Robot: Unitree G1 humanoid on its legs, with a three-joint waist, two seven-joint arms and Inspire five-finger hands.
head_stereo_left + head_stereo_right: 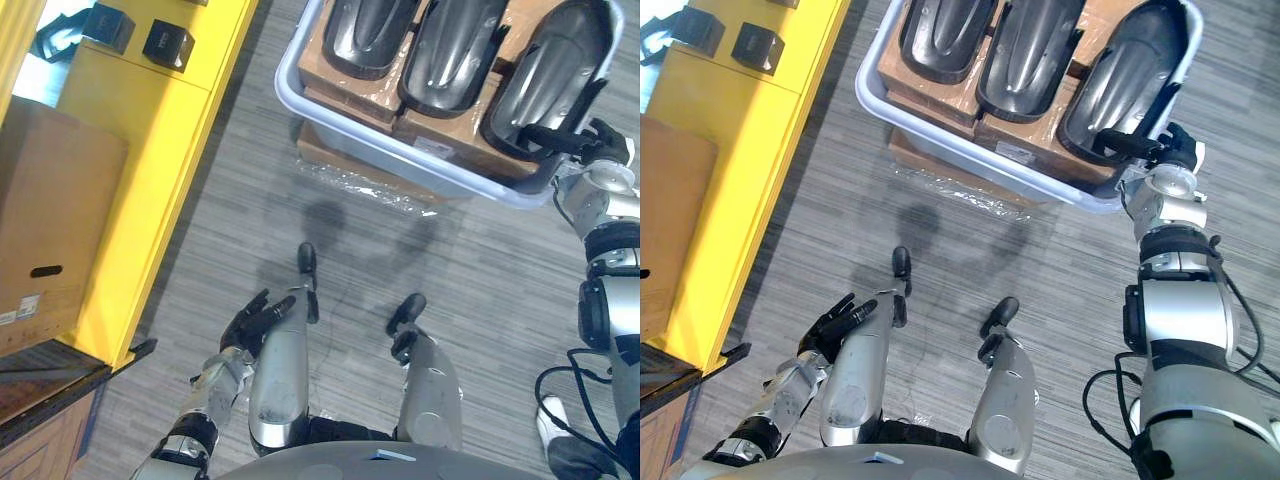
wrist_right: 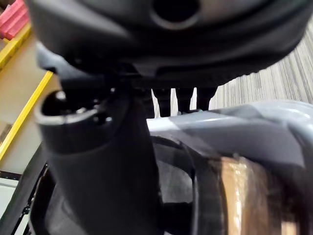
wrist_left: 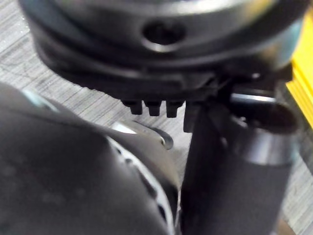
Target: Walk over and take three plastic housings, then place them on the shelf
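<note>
Up at 12 to 1 o'clock, got three glossy dark plastic housings (image 1: pixel 455 50) in a grey tray (image 1: pixel 400 150), far ends cut off. Can't tell right hand's (image 1: pixel 1162 150) grip at rightmost housing's (image 1: pixel 545 75) rim. Seeing left hand (image 1: pixel 255 320) slack and open at 7 o'clock.

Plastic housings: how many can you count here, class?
3, side by side in the grey tray: the left housing, the middle housing and the right housing by the right hand. More may be hidden.

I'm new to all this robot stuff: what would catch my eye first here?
Three glossy dark plastic housings lie side by side in a pale grey plastic tub ahead. The robot's right hand is at the rightmost one; a bright yellow shelf stands at left.
</note>
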